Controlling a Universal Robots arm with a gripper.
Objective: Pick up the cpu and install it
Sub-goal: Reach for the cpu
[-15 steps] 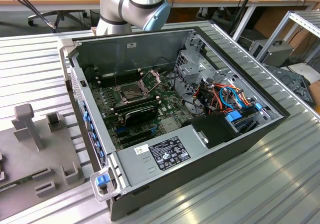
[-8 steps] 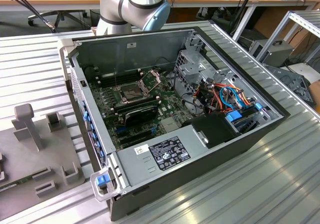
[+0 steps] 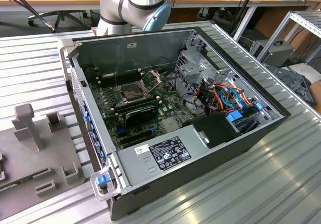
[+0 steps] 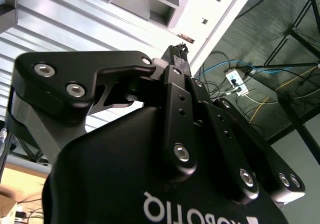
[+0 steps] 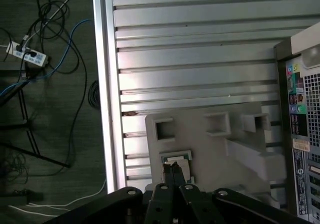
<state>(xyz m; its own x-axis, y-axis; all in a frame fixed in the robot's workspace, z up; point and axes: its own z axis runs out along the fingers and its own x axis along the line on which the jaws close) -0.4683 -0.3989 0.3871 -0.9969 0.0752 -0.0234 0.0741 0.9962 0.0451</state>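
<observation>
cpu — in grey fixture | just beyond end effector | jaws together

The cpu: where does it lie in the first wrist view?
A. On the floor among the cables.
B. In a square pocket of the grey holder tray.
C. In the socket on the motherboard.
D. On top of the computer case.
B: the cpu sits in a pocket of the grey holder tray on the ribbed table, close to the claw.
</observation>
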